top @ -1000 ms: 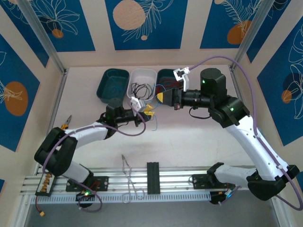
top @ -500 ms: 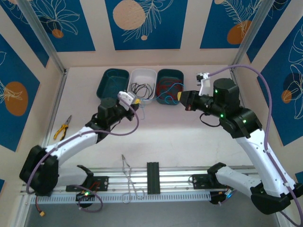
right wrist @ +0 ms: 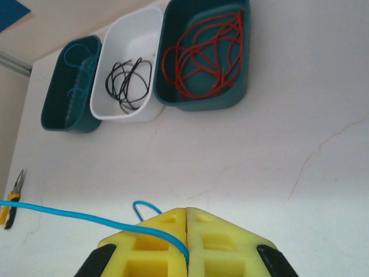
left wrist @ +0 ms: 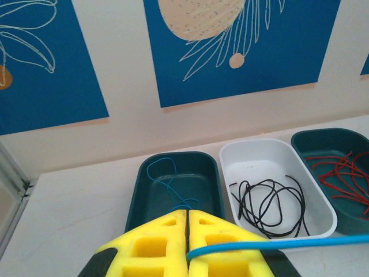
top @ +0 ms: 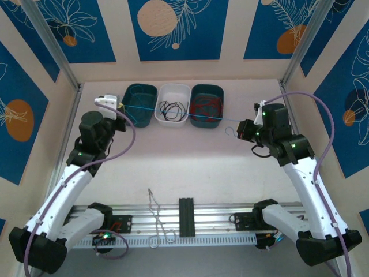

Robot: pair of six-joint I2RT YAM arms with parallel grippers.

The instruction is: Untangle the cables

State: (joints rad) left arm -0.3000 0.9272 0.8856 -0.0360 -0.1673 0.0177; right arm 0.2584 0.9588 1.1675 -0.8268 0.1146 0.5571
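Two yellow foam pads pinch each end of one thin blue cable point(left wrist: 288, 243). We see our left gripper point(left wrist: 187, 231) and right gripper point(right wrist: 187, 228) clamped flat on it, the strand taut between them. Beyond the left gripper, a smooth rounded white tray point(left wrist: 259, 164) holds looping black cables point(left wrist: 262, 202), and a teal tray point(right wrist: 207, 103) holds curling red cables point(right wrist: 202, 57).

Robotics lab test cell: beige table point(top: 190, 164) boxed in by blue leaf-printed wall panels point(top: 173, 29) on aluminium posts point(top: 55, 53); slotted metal mounting rail point(top: 213, 224) along the near edge.
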